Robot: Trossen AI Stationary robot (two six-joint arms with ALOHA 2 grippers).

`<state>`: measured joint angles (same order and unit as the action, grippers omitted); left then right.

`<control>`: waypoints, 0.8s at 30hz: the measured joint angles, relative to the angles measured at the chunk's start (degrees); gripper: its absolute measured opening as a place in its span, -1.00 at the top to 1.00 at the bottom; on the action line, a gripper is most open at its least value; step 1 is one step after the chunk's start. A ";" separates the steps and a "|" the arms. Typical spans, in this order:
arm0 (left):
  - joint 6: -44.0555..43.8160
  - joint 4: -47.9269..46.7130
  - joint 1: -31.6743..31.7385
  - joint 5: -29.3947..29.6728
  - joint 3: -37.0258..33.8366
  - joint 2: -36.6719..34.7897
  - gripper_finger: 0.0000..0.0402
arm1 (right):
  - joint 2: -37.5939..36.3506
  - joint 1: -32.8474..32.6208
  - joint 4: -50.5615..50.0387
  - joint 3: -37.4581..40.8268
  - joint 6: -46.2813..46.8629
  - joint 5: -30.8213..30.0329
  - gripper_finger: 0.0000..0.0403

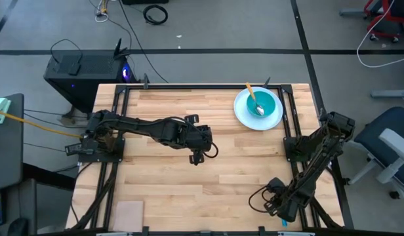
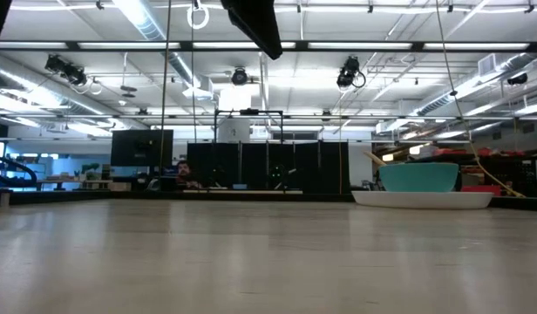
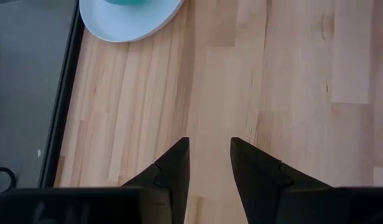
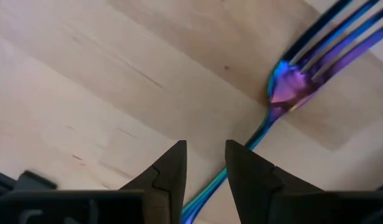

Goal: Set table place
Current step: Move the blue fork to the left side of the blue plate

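The right gripper sits low over the near right corner of the tabletop, its fingers parted only narrowly with the thin handle of the fork running up between them; whether the pads already pinch the handle cannot be told, though the gap looks released, not clamped. The fork lies flat on the wood, its iridescent blue tines pointing away from the wrist. To take it well, I judge the fingers should straddle the handle squarely, go down until they nearly touch the planks, and close across the narrow stem, not along it, since so thin and flat a piece could slip or pivot. Farther out, the white plate rests at the far right of the tabletop with the teal bowl on it and the orange-handled spoon lying in the bowl, so the fork likely belongs just beside that plate. The left gripper hovers over mid-tabletop, fingers apart and holding nothing
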<state>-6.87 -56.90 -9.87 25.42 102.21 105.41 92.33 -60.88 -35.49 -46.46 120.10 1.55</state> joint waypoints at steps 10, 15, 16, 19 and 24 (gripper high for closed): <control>0.00 0.07 -0.02 -0.04 0.00 0.00 0.37 | -2.01 0.01 -3.81 -0.11 0.00 1.29 0.42; -0.02 0.07 -0.02 -0.04 -0.02 0.00 0.37 | -2.03 0.07 -6.54 -0.13 1.09 -0.41 0.42; -0.02 0.08 -0.02 -0.04 -0.02 0.00 0.37 | -2.03 0.07 -6.68 -0.13 1.50 -0.70 0.42; -0.02 0.07 -0.01 -0.04 -0.04 0.00 0.39 | -2.03 0.04 -6.51 -0.13 3.08 -0.86 0.42; -0.02 0.08 -0.02 -0.04 -0.04 0.00 0.38 | -0.52 -0.07 -5.63 -0.15 1.60 -0.86 0.42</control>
<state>-6.90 -56.83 -9.89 25.39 102.17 105.41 91.82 -60.95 -41.12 -46.61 121.70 0.69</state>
